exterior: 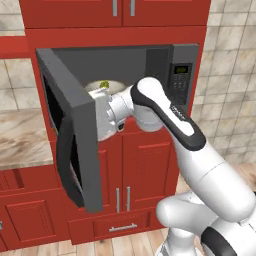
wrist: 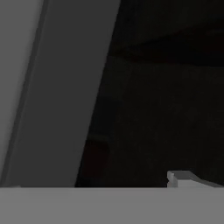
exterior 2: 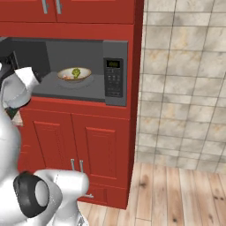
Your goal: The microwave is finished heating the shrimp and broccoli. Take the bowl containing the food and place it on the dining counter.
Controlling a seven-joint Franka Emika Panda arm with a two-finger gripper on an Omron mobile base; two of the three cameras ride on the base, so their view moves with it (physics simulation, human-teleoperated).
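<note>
End effector hidden behind open door [exterior: 75,145], spread wide, grasping nothing. Bowl [exterior 2: 74,74] with broccoli [exterior 2: 76,72] sits inside microwave [exterior 2: 115,73], centre floor. Risk: wrist at 9 o'clock of bowl clips door edge, or knocks bowl rim, spilling food.

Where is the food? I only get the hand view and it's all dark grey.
Observer: In the right base view the bowl sits on the floor inside the microwave.
Operator: Is anything in it?
Observer: Yes, a green broccoli floret; beside it a small pale bit, too small to name.
Operator: Is the door open?
Observer: Wide open. In the left base view the door swings out to the left, with the arm's wrist just behind its edge.
</note>
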